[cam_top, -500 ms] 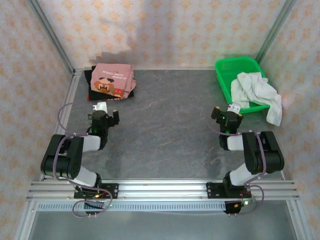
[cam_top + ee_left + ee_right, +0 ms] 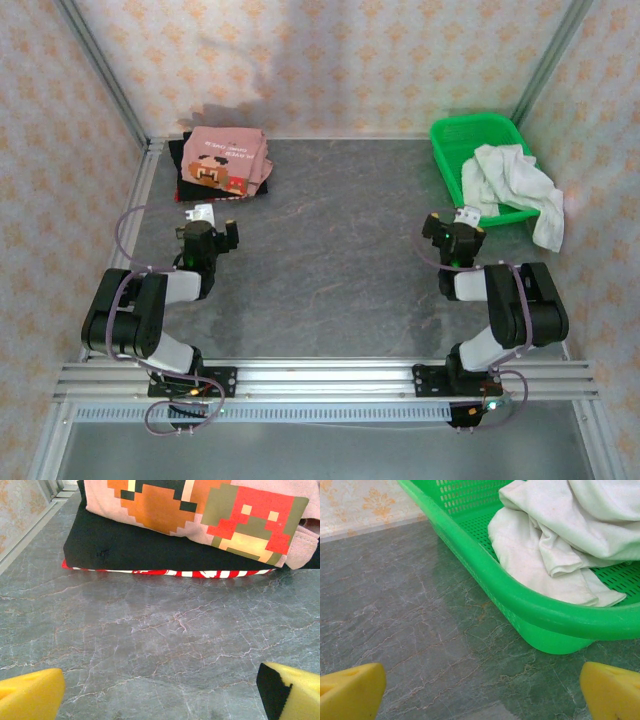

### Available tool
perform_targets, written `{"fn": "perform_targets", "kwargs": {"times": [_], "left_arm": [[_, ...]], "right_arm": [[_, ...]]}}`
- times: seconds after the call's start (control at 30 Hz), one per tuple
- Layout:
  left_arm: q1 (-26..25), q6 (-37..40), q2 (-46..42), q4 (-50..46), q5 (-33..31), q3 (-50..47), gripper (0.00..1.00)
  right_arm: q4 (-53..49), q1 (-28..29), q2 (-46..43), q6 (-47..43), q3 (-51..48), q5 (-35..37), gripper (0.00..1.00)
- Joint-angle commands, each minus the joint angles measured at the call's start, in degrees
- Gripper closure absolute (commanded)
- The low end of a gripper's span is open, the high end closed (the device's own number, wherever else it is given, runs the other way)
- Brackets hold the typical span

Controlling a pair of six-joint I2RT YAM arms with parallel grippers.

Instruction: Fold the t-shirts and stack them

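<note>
A folded pink t-shirt [image 2: 226,160] with a pixel-art face tops a stack at the back left, over a black t-shirt [image 2: 150,545] and a red-and-white striped layer [image 2: 165,573]. An off-white t-shirt [image 2: 512,182] lies crumpled in the green basket [image 2: 470,130] at the back right, one end hanging over the rim. My left gripper [image 2: 210,222] stands open just in front of the stack, with bare table between its yellow fingertips [image 2: 30,695]. My right gripper [image 2: 455,228] stands open beside the basket's near corner [image 2: 555,625], holding nothing.
The grey marble table [image 2: 330,240] stretches between the two arms. Patterned walls and metal frame posts [image 2: 100,70] close in the back and sides. An aluminium rail [image 2: 320,380] carries both arm bases along the near edge.
</note>
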Motion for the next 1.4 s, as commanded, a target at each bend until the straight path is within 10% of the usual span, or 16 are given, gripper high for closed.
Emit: {"fn": "perform_targets", "kwargs": {"times": [0.0, 0.23, 0.33, 0.73, 1.1, 1.37], "left_arm": [[-0.2, 0.7, -0.4, 0.7, -1.8, 1.3, 0.0], [-0.2, 1.0, -1.2, 0.6, -1.1, 1.8, 0.0], [-0.7, 0.9, -8.6, -22.8, 0.0, 12.1, 0.0], [-6.9, -22.0, -32.1, -61.0, 2.3, 26.9, 0.0], [-17.7, -19.5, -2.6, -89.2, 10.5, 65.4, 0.0], [-22.8, -19.3, 3.9, -83.2, 18.5, 76.2, 0.0]], "right_arm": [[0.2, -0.3, 0.5, -0.5, 0.5, -0.1, 0.01], [-4.5, -0.3, -1.9, -1.5, 2.3, -2.3, 0.01], [-29.8, 2.2, -12.2, -1.1, 10.5, -4.6, 0.01], [-74.2, 8.4, -44.2, 21.0, 18.3, -8.6, 0.01], [-110.0, -5.7, 6.4, 10.1, 80.1, -6.4, 0.0], [-113.7, -14.5, 35.0, 10.4, 105.4, -7.5, 0.09]]}}
